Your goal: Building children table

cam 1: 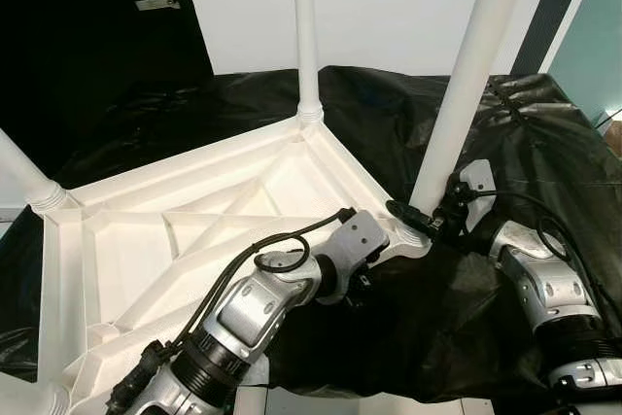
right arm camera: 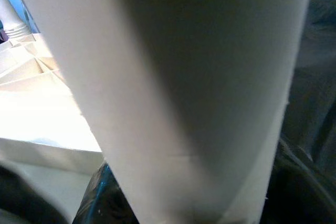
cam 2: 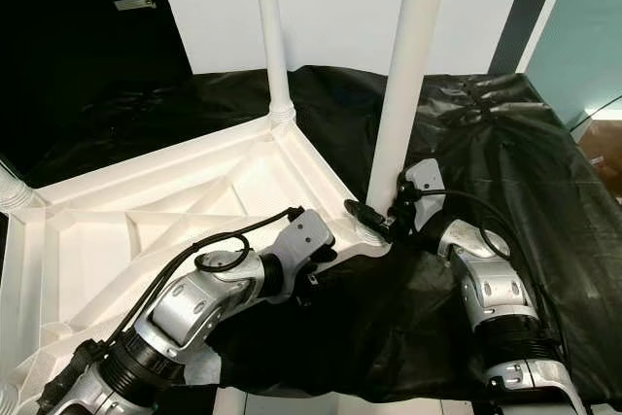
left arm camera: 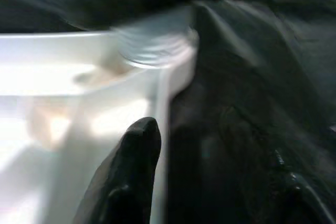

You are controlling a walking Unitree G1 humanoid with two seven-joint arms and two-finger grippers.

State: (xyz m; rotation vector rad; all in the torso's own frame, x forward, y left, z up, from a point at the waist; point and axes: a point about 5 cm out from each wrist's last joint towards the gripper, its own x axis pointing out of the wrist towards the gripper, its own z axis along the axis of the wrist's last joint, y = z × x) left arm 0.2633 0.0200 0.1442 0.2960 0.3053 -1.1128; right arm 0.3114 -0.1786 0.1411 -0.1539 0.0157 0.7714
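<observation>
A white children's table top [cam 1: 146,240] lies upside down on a black sheet. White legs stand in its corners: one at the far corner [cam 1: 305,26], one at the left [cam 1: 24,182], and one at the near right [cam 1: 466,75]. My right gripper [cam 1: 428,221] is shut on the base of the near-right leg [right arm camera: 199,77], just above its socket. My left gripper [cam 1: 362,284] sits at the table's near rim [left arm camera: 163,93], open and astride it. One finger [left arm camera: 131,171] is inside the frame and the other is over the sheet.
The black sheet [cam 1: 505,133] covers the floor around the table and lies in folds at the right. A white wall [cam 1: 389,7] stands behind, with a dark doorway [cam 1: 87,26] at the left and a teal wall [cam 1: 598,36] at the far right.
</observation>
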